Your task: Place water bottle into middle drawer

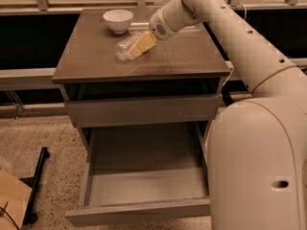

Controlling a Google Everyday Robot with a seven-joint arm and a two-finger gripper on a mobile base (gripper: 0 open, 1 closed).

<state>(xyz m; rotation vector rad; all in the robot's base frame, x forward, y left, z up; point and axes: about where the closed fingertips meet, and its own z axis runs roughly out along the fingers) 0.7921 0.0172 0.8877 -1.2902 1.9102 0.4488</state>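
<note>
Gripper (141,44) location and state are requested.

It is seen at the right end of the water bottle (123,49), which lies on its side on the cabinet top (192,61), just in front of the bowl (118,19). Whether the bottle is clasped cannot be told.

Which step is judged in hand?

Probably the grasp. A firm hold is needed next. The bottle must then be lifted and carried to the open middle drawer (144,188), well below the bowl.
</note>
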